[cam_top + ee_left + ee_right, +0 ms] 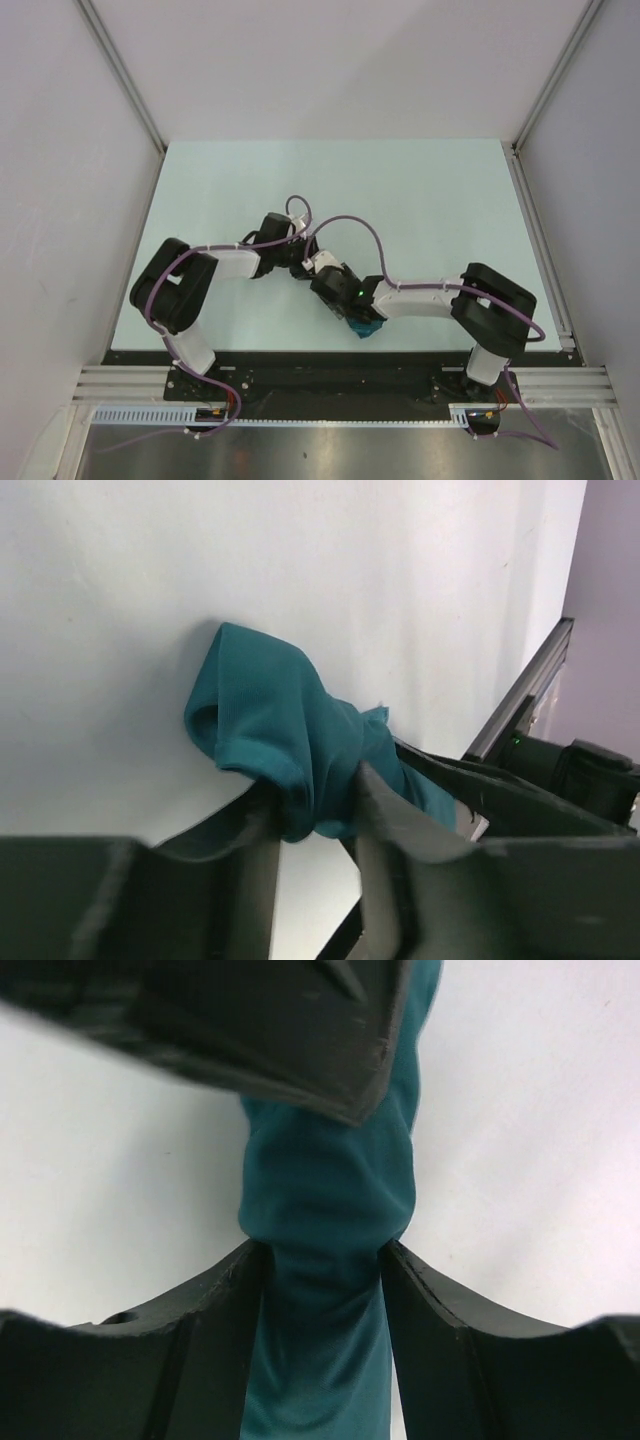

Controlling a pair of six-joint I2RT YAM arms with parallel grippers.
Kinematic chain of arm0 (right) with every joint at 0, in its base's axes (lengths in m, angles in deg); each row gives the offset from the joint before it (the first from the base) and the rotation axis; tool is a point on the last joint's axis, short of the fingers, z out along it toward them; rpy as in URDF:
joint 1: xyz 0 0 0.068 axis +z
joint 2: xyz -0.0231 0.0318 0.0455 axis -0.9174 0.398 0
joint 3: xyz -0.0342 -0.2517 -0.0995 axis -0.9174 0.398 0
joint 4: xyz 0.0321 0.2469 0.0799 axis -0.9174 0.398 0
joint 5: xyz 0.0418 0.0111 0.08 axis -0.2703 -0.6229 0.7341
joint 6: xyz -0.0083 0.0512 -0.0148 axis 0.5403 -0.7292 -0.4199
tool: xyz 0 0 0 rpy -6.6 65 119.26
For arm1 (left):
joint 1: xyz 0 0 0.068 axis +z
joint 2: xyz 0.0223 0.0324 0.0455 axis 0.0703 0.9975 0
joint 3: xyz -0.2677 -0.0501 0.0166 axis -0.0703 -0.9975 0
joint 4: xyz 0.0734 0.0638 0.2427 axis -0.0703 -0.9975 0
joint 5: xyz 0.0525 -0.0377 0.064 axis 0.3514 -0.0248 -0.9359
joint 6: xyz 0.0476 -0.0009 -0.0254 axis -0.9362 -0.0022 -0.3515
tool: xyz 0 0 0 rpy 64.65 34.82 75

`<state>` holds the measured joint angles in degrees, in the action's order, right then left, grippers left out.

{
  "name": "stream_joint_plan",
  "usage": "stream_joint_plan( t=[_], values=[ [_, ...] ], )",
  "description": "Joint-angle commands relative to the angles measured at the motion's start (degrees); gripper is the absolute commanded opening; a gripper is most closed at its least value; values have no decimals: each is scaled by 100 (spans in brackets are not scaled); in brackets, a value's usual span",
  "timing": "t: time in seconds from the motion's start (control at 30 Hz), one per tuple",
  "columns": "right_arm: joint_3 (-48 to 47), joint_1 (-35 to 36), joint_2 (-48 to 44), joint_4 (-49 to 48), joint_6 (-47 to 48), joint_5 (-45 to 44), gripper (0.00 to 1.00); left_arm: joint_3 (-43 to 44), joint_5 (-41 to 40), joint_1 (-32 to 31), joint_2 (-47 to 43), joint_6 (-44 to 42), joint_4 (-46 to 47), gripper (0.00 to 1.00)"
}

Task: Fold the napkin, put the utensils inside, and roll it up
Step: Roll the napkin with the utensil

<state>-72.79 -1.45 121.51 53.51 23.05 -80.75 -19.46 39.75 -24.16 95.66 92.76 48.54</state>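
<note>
Napkin (364, 325): dark teal cloth, bunched into a twisted wad (no flat panel visible). It sits at the near middle of the counter (430, 200), largely hidden under the right arm (425, 297) in the overhead view.
Left hand (318, 815): narrow, with both fingers pinched on one end of the wad. A rounded fold bulges out beyond the fingertips.
Right hand (325, 1280): narrow, with fingers pressed into the cloth from both sides, squeezing it to a waist.
Spacing of hands: close together on the same wad. Each wrist view shows a finger of the opposite hand.
Contact with counter: cannot tell whether the wad rests on the surface or hangs just above it.
</note>
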Motion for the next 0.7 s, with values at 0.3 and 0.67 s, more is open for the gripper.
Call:
stream_joint_plan(
  t=[0.3, 0.67],
  values=[
    [614, -1148, -366, -104, -786, 1349, 55, 60, -465, 761, -767, 6, -249, 71],
    [561, -1219, -85, -24, -962, 1093, 51, -46, -800, 1438, -2191, 33, -829, 82]
  ],
)
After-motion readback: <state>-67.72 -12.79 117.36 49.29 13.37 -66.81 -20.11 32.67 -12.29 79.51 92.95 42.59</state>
